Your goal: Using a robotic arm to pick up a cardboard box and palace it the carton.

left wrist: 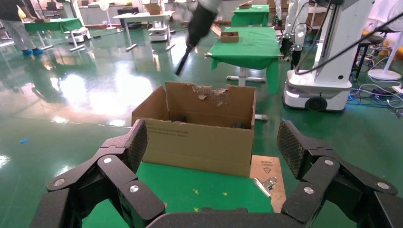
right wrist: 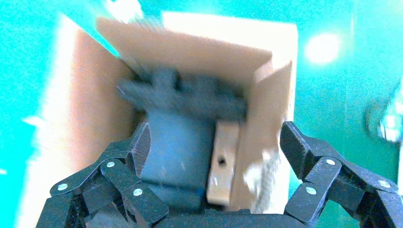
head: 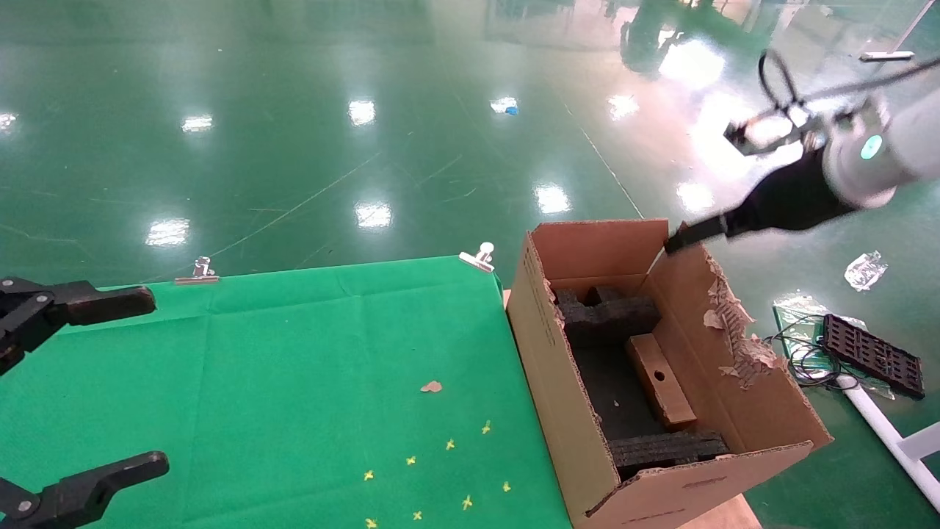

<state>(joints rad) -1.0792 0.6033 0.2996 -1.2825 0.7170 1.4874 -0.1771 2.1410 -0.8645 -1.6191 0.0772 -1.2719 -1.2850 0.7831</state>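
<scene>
The slim brown cardboard box (head: 661, 382) lies inside the carton (head: 558, 397), hole upward, between two black foam blocks (head: 609, 316) and against the carton's right wall. The carton stands at the right end of the green table. My right gripper (head: 683, 236) hovers over the carton's far right corner, clear of the box. In the right wrist view the right gripper (right wrist: 215, 134) is open and holds nothing, with the cardboard box (right wrist: 223, 161) and the carton (right wrist: 95, 104) below it. My left gripper (head: 156, 382) stays open at the table's left edge. The left gripper (left wrist: 211, 135) faces the carton (left wrist: 199, 147).
Metal clips (head: 200, 270) (head: 479, 257) pin the green cloth (head: 294, 382) at the table's far edge. A cardboard scrap (head: 431, 386) and yellow marks (head: 448, 444) lie on the cloth. A black tray (head: 870, 353) with cables and a white bar (head: 888, 433) sit on the floor at right.
</scene>
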